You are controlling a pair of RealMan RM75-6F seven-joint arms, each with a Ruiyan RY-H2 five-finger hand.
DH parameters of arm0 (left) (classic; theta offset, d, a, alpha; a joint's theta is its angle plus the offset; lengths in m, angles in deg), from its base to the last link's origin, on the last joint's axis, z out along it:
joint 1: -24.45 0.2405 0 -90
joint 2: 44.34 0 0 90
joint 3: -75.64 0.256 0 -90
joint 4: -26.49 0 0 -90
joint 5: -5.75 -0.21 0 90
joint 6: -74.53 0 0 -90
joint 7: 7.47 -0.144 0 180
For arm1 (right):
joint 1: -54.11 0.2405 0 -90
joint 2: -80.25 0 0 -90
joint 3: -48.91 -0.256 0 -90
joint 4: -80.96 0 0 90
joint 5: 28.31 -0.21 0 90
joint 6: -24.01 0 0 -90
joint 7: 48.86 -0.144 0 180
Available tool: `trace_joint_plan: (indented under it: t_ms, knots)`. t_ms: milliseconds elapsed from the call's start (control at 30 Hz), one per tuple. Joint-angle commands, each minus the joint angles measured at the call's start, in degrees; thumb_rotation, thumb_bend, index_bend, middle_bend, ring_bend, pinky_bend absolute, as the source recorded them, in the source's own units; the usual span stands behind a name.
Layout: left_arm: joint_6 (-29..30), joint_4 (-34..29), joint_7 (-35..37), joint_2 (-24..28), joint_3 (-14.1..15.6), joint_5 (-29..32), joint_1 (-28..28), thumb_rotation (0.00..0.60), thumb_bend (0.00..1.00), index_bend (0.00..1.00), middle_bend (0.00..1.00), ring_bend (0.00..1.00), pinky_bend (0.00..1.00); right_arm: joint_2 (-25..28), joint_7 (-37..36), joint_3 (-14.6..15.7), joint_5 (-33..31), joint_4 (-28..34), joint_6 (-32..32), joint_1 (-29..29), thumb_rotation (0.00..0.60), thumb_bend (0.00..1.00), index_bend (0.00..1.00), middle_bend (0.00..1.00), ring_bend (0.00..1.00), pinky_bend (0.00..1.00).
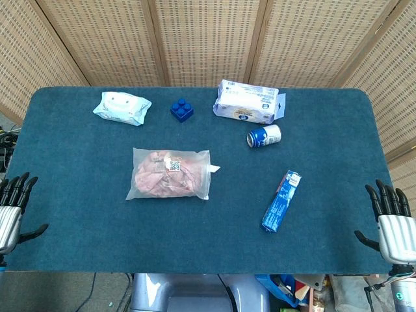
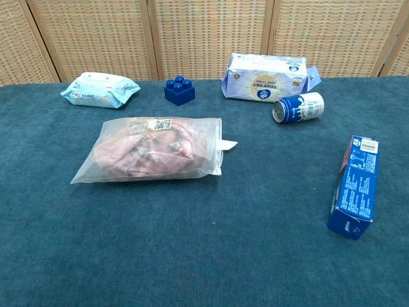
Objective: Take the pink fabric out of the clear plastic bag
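A clear plastic bag (image 1: 170, 173) holding pink fabric (image 2: 150, 153) lies flat near the middle of a blue-green table (image 1: 78, 214), untouched. The left hand (image 1: 13, 208) and right hand (image 1: 392, 224) hover at the near corners, fingers spread and empty. Farther back sit a wet-wipes pack (image 1: 121, 107), blue toy brick (image 1: 182, 109), tissue pack (image 1: 249, 102), small can (image 1: 264, 136); a blue box (image 1: 281, 201) lies right

Left robot hand (image 1: 12, 208) (edge-cropped)

Teal table (image 1: 84, 214): bagged pink fabric (image 1: 170, 174), wipes (image 1: 121, 107), block (image 1: 182, 109), tissues (image 1: 249, 103), can (image 1: 264, 136), box (image 1: 281, 201).
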Motion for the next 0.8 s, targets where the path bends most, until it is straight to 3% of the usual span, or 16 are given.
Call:
trace_joint_plan:
  t_ms: [33,333,800]
  knots:
    - [-0.3,0.1,-0.4,-0.2,0.0,0.3,-0.1,0.600,0.14,0.00,0.00,0.00,0.00,0.0,-0.1,0.0,0.1,-0.1,0.0,0.0,0.600,0.00,0.00,0.00,0.00,0.00]
    - [-3.2,0.8,-0.2,-1.2,-1.6,1.4,-2.6,0.600,0.14,0.00,0.00,0.00,0.00,0.0,-0.5,-0.2,-0.1,-0.3,0.1,0.0,0.600,0.00,0.00,0.00,0.00,0.00]
    - [-27.8,12.6,6.0,-9.5,-6.9,1.0,-23.6,0.600,0.14,0.00,0.00,0.00,0.00,-1.1,0.0,-1.5,-4.4,-2.4,-3.5,1.3,0.600,0.00,0.00,0.00,0.00,0.00]
